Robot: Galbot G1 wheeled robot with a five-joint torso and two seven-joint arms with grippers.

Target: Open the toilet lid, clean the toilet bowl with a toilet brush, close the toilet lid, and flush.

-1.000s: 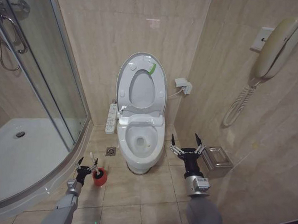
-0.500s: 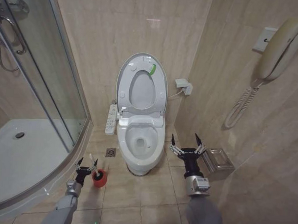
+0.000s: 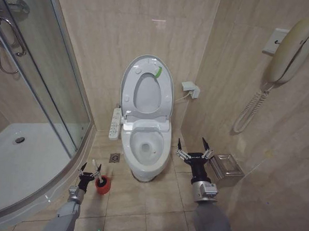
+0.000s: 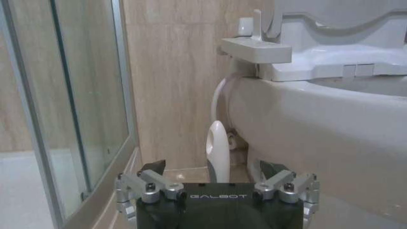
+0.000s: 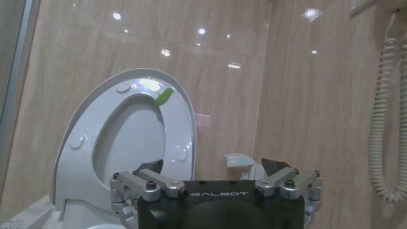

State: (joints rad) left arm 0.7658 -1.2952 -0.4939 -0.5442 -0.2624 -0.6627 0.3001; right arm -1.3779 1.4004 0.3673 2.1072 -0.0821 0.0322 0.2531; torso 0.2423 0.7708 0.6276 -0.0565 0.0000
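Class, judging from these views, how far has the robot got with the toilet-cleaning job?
Done: toilet lid stands raised. In hand: left gripper, fingers open, brackets the toilet brush handle in its red cup. Left: scrubbing the toilet bowl, closing, flushing. Right gripper waits open.

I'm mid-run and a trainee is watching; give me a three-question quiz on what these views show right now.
1. True or false: the toilet lid is raised and leans back toward the wall.
2. The handle of the toilet brush stands between the fingers of which end effector?
A. left end effector
B. right end effector
C. neither
3. Fill in: the brush head sits in a small ___ cup on the floor, on the shower side of the toilet bowl.

Key:
1. True
2. A; both end effectors are open, so the brush is not gripped yet
3. red
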